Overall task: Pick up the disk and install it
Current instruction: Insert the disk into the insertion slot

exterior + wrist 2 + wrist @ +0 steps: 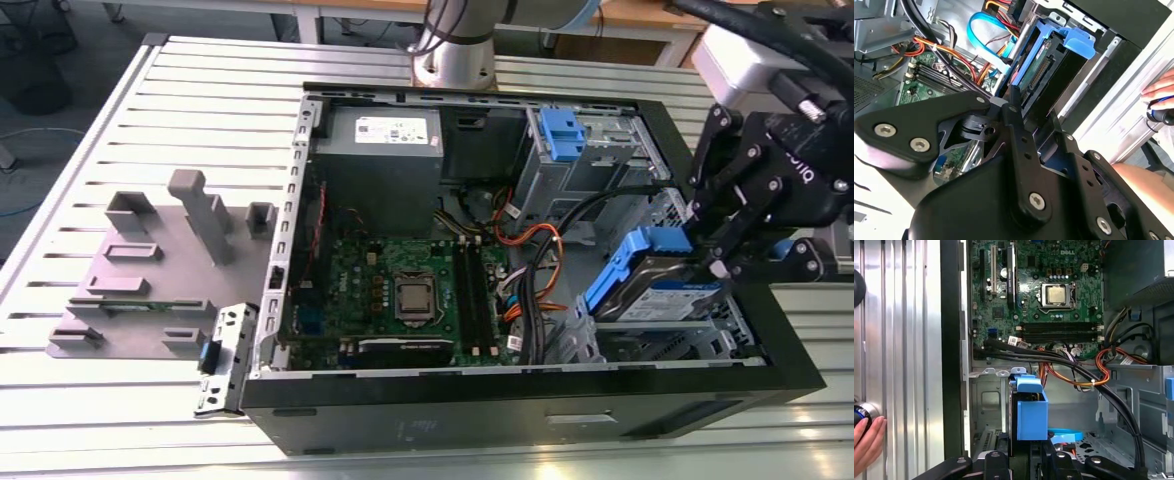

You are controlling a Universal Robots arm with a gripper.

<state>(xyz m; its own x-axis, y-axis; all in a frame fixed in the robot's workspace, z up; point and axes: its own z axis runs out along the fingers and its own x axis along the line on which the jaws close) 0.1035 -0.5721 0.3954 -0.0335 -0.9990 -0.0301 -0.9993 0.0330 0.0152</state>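
With tool (718, 256) pinched disk (657, 287) tight; held it tilted over the drive cage (674, 335), at 3 o'clock inside the case (534, 402) in the exterior view, near orange cables (534, 244).

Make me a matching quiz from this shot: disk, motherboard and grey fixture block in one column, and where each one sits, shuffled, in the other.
Things:
1. disk
2. motherboard
3. grey fixture block

Places:
A. outside the computer case, on the slatted table, at the exterior view's left
B. lying flat inside the case
C. clamped in the pincer, at the case's end on the exterior view's right

Pairs: 1-C, 2-B, 3-A
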